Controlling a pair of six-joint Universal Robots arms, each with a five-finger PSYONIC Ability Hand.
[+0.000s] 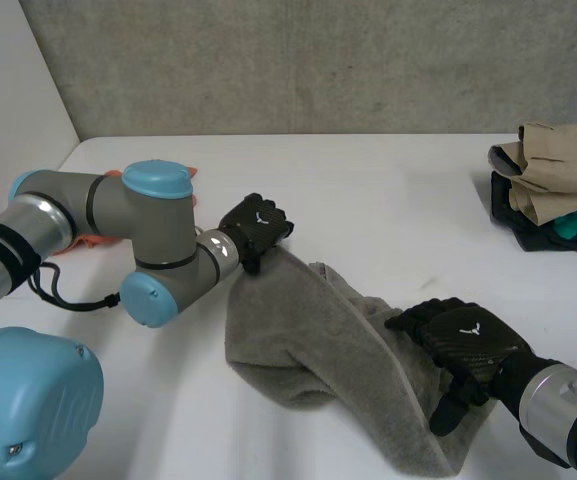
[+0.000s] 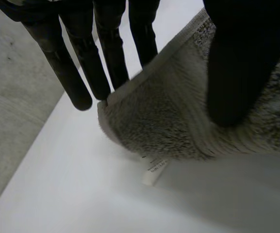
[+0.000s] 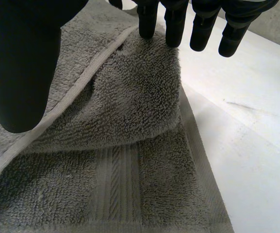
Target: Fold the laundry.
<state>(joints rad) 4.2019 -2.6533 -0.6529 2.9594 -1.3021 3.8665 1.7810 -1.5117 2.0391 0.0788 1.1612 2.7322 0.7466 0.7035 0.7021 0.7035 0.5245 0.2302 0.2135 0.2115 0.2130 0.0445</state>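
A grey towel (image 1: 308, 340) lies rumpled on the white table (image 1: 388, 190), partly folded over itself. My left hand (image 1: 256, 228) is at the towel's far left corner, which rises from the table up to it. In the left wrist view the thumb (image 2: 241, 63) presses on top of the towel (image 2: 178, 126) and the fingers (image 2: 76, 73) reach behind its hemmed edge, pinching the corner; a white label (image 2: 154, 172) hangs under it. My right hand (image 1: 463, 340) rests on the towel's near right part. Its fingers (image 3: 203, 24) are straight over the folded layer of towel (image 3: 130, 111).
A pile of clothes (image 1: 558, 185), beige over dark and teal pieces, sits at the table's far right edge. An orange cloth (image 1: 88, 240) shows behind my left arm. A grey wall (image 1: 318, 60) stands along the table's back.
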